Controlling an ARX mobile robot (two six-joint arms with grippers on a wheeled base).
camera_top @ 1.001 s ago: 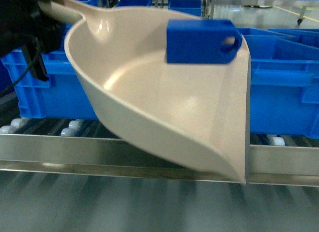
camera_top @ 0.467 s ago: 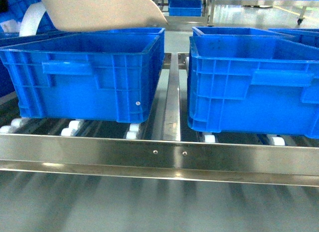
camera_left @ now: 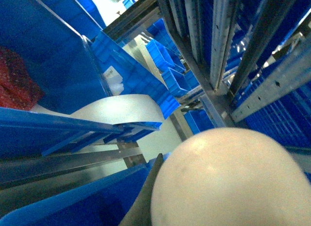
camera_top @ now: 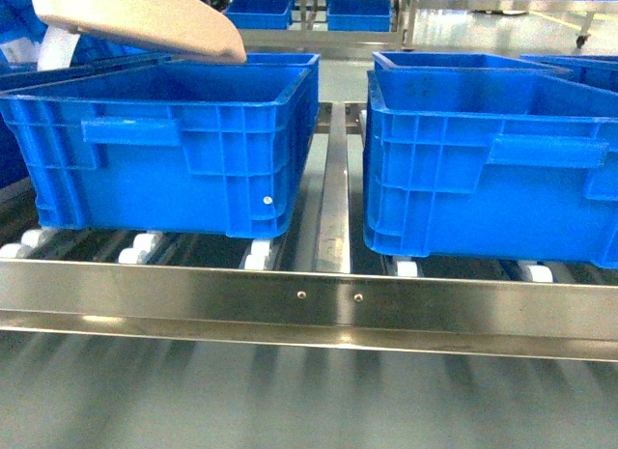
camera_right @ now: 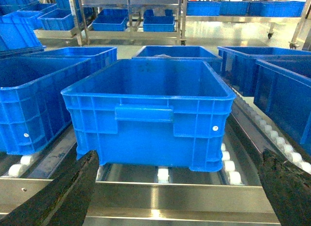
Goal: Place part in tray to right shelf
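The right gripper (camera_right: 177,187) shows in its wrist view as two dark fingers (camera_right: 63,194) at the lower left and lower right corners, spread wide apart with nothing between them. No arm appears in the head view.

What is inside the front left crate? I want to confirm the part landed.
The left crate shows only blue inner walls; its floor is hidden by the front wall, and the tray covers the back corner. A red part is visible in a blue crate in the left wrist view.

Bright overhead light, soft blurry frames
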